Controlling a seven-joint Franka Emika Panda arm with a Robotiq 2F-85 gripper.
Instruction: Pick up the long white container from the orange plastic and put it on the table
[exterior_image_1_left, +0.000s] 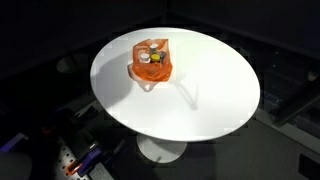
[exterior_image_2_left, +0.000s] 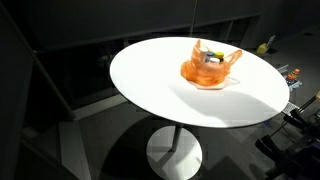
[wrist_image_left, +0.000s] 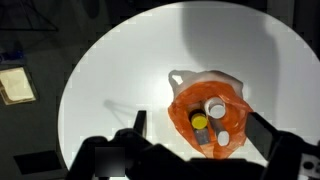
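Observation:
An orange plastic bag (wrist_image_left: 184, 103) lies open on the round white table (wrist_image_left: 110, 80); it shows in both exterior views (exterior_image_1_left: 161, 71) (exterior_image_2_left: 196, 76). Inside it are a long white container (wrist_image_left: 221, 132), a round white-topped container (wrist_image_left: 215, 107) and a yellow-capped one (wrist_image_left: 200, 122). My gripper (wrist_image_left: 201, 130) is open and empty above the bag, with one dark finger to the left of the bag and the other to its right. The gripper is not seen in either exterior view.
The table (exterior_image_1_left: 205, 100) (exterior_image_2_left: 150, 80) stands on a white pedestal base (exterior_image_2_left: 175, 155) in a dark room. A beige square object (wrist_image_left: 14, 84) lies on the floor beyond the table edge. Small coloured items (exterior_image_1_left: 80, 160) and a yellow object (exterior_image_2_left: 265, 45) sit off the table.

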